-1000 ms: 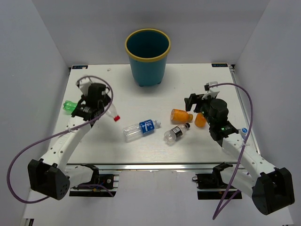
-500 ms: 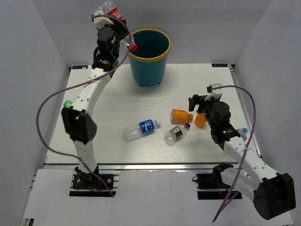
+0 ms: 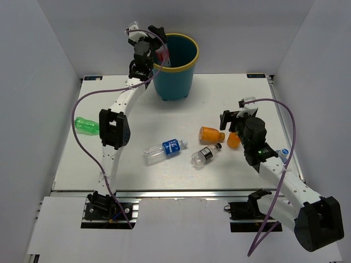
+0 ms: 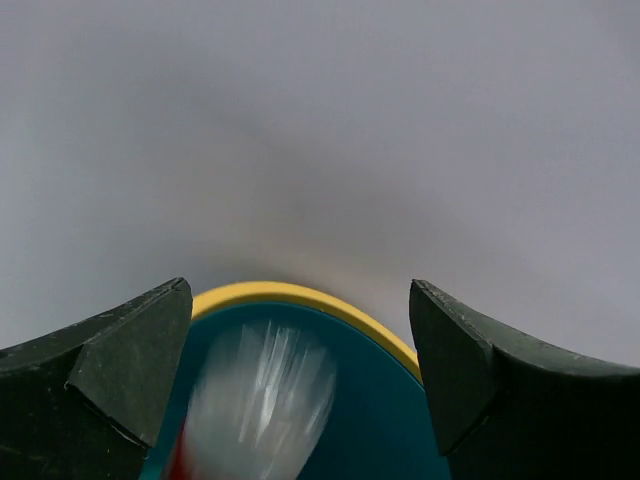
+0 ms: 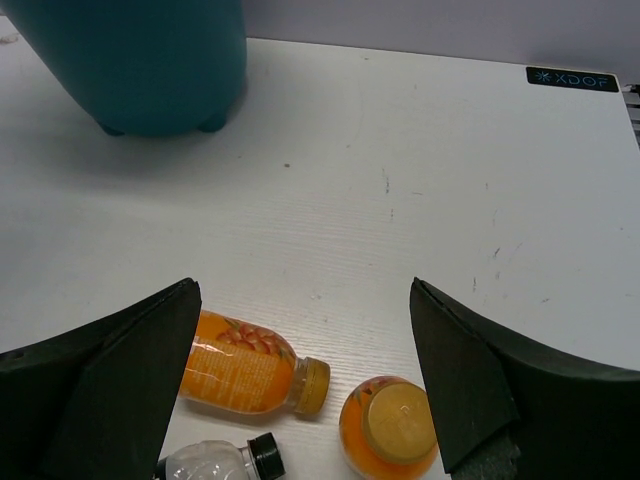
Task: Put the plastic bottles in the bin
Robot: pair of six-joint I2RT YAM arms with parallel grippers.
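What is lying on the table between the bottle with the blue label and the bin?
Nothing; the top view shows bare table between the blue-label bottle and the bin.

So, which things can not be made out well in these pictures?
Left wrist view: the red-label bottle is blurred and cut off by the bottom edge, so its label is unreadable.
Top view: the right end of the green bottle is hidden behind the left arm.
Right wrist view: the dark-capped bottle is cut off by the bottom edge, and the bin by the top edge.
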